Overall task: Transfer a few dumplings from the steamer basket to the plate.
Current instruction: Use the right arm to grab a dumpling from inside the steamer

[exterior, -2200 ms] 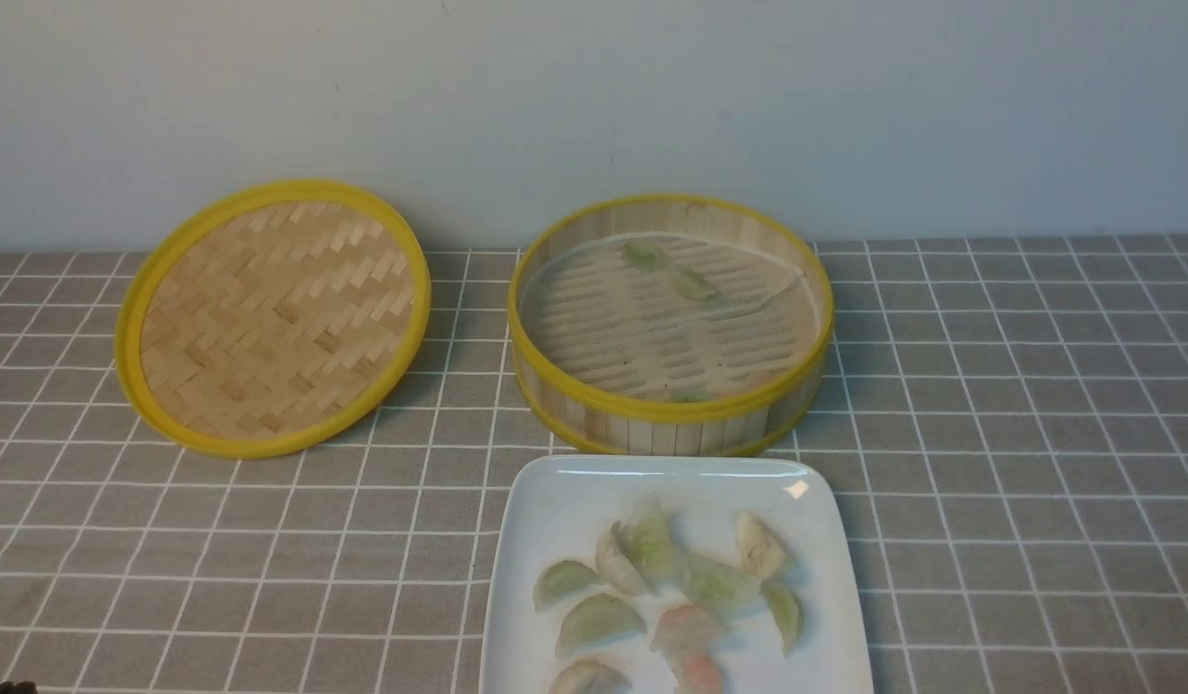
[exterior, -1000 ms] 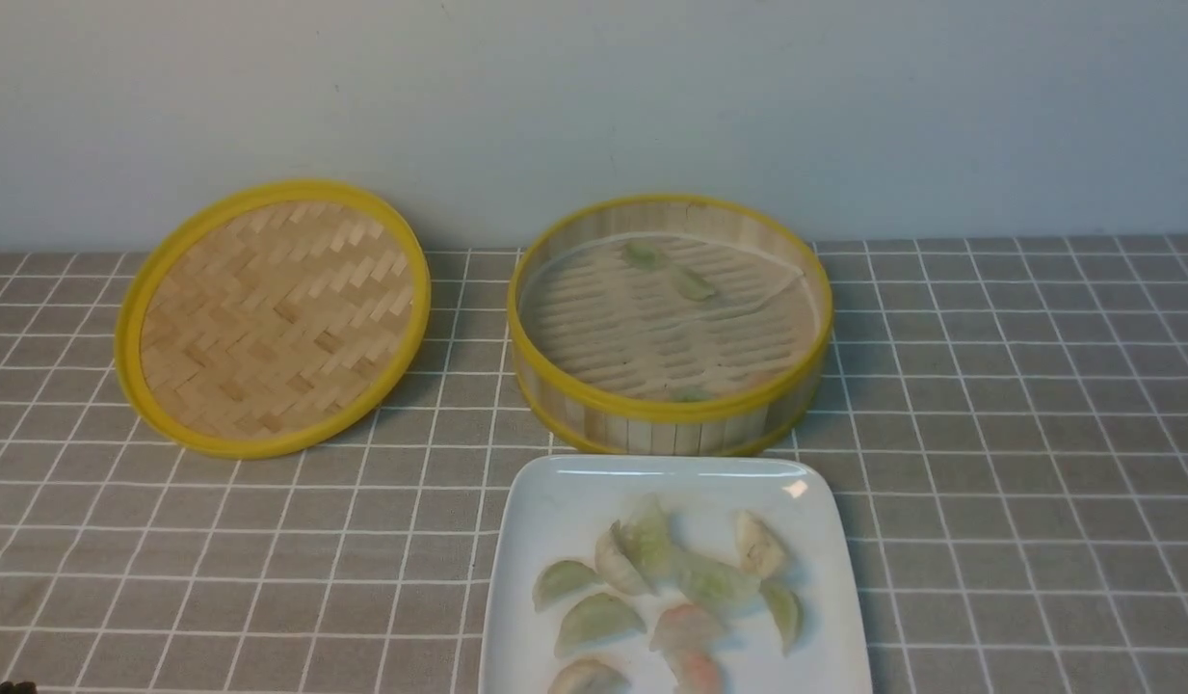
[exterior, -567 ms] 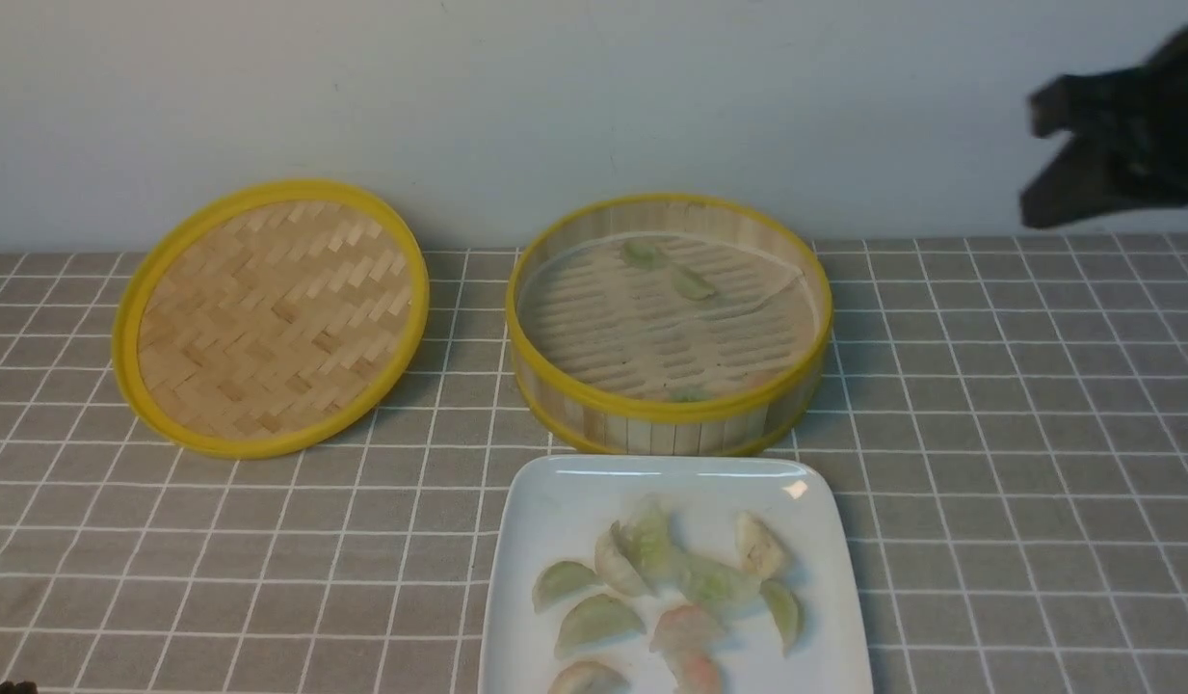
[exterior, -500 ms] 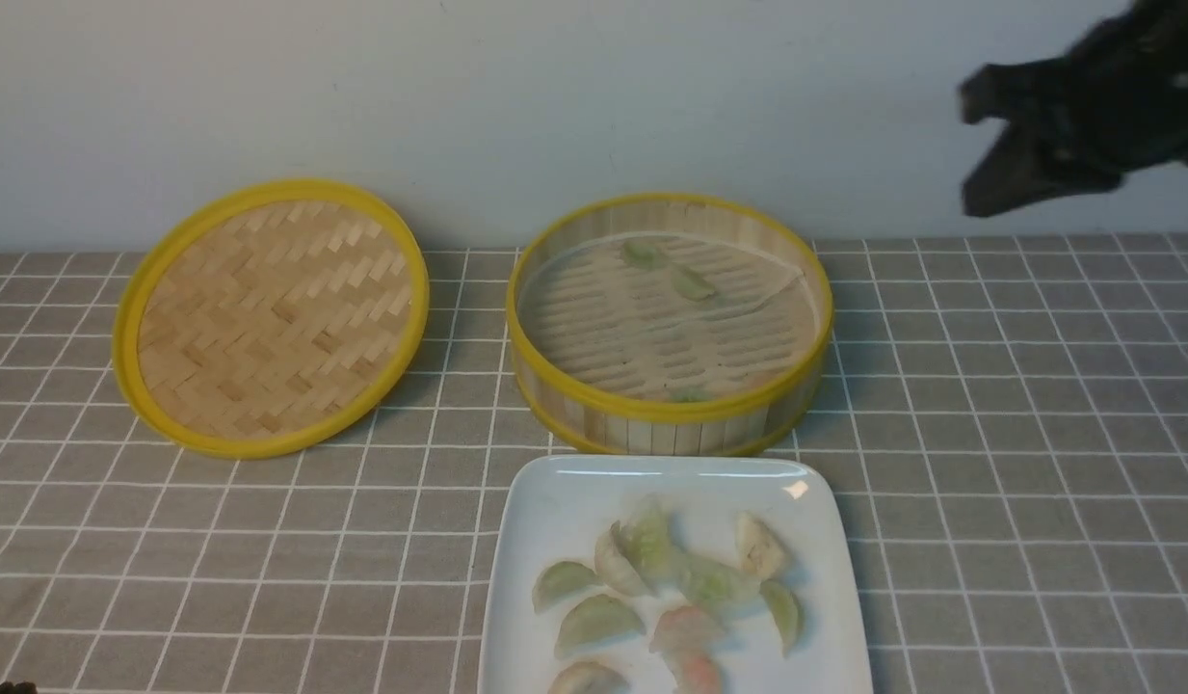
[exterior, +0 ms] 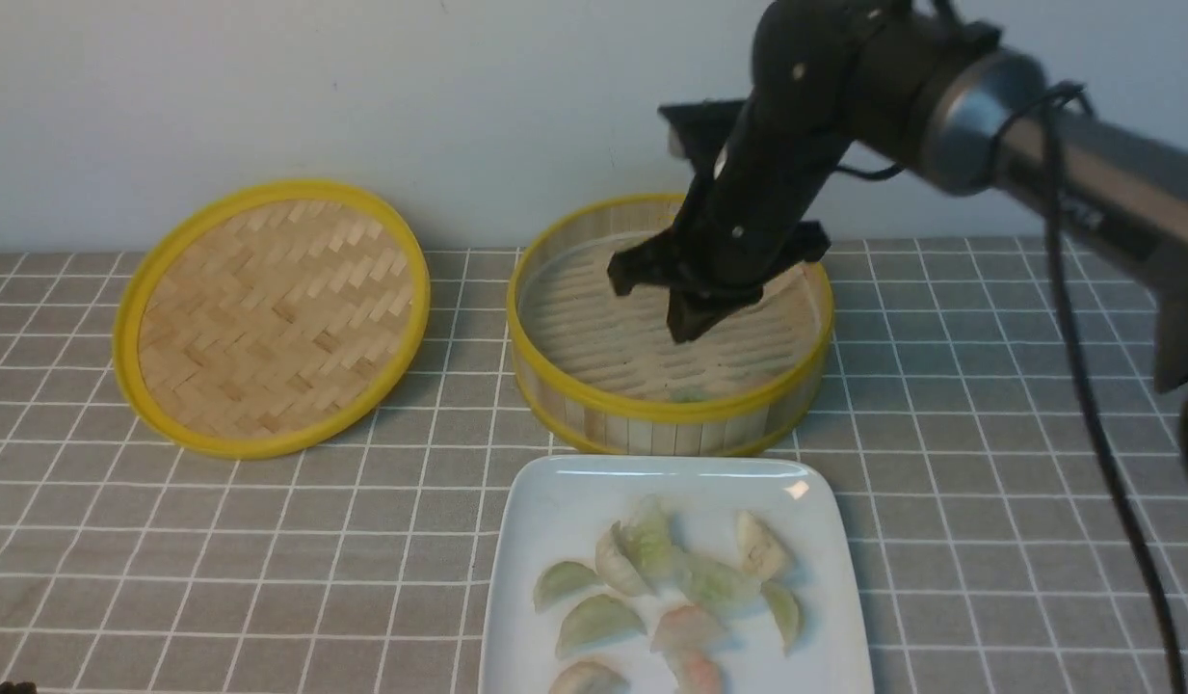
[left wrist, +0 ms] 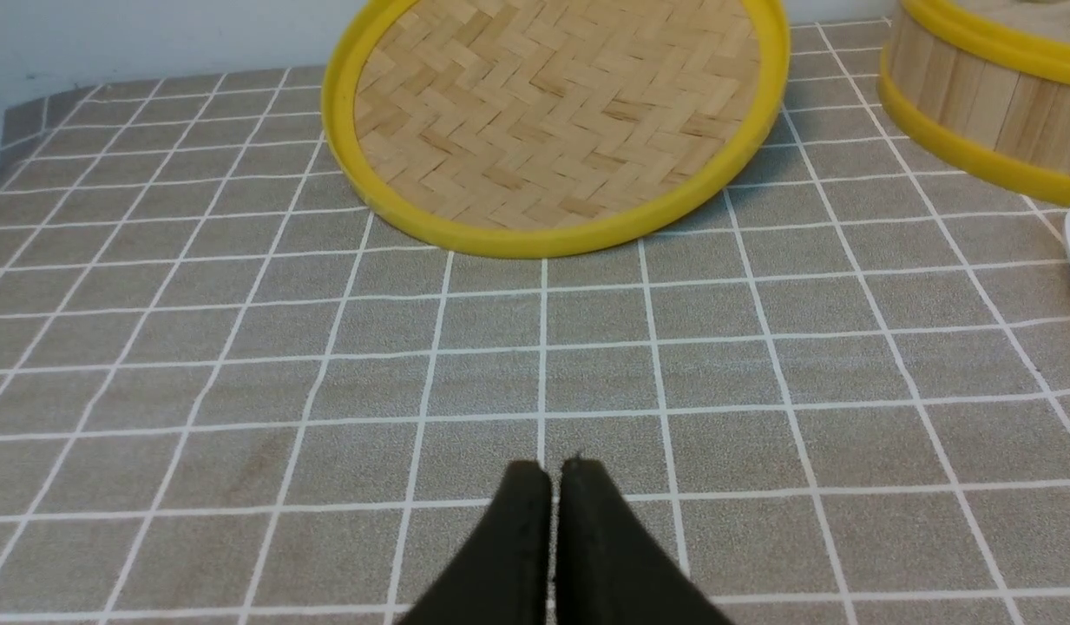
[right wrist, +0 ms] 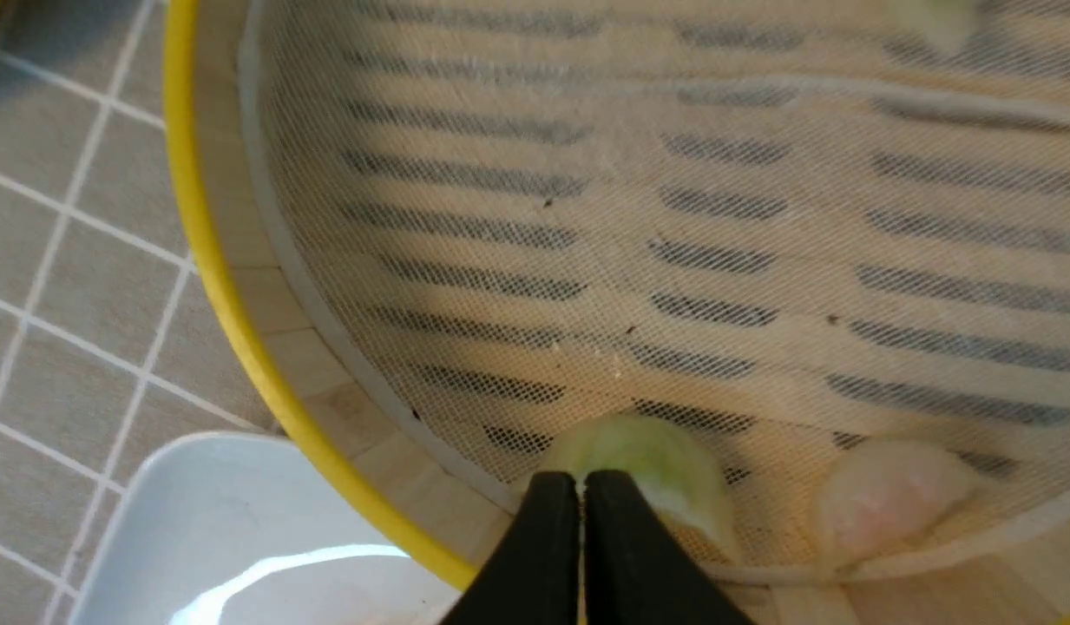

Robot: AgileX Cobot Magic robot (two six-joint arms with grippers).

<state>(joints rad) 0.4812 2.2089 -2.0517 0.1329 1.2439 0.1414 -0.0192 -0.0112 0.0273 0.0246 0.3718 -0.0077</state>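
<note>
Change noted: half a second ago my right arm was only just coming in from the right edge of the front view. Now it reaches over the steamer basket point(exterior: 651, 410). The right gripper point(right wrist: 580, 490) points down inside it, fingers together and holding nothing.

Implication: in my judgement this is the approach for another pick. The fingers must part before they can take anything.

Position of the task items:
- A heap of dumplings point(exterior: 671, 588) already lies on the plate point(exterior: 555, 492), which sits just in front of the basket.
- In the right wrist view a green dumpling point(right wrist: 647, 456) lies against the basket's near wall, directly beyond my fingertips, with a pinkish dumpling point(right wrist: 886, 499) beside it.

The left gripper point(left wrist: 552, 477) is closed and empty over the tablecloth point(left wrist: 239, 365), near the lid point(exterior: 271, 318) – no part in this step.

Not verifiable:
- Whether my fingertips touch the green dumpling or hang above it.
- Any dumplings at the basket's far side, since my arm covers that area in the front view.
- The dumplings near the front wall, which show there only as a green sliver.
- The count on the plate, since the pieces overlap and the frame cuts off its near edge.
</note>
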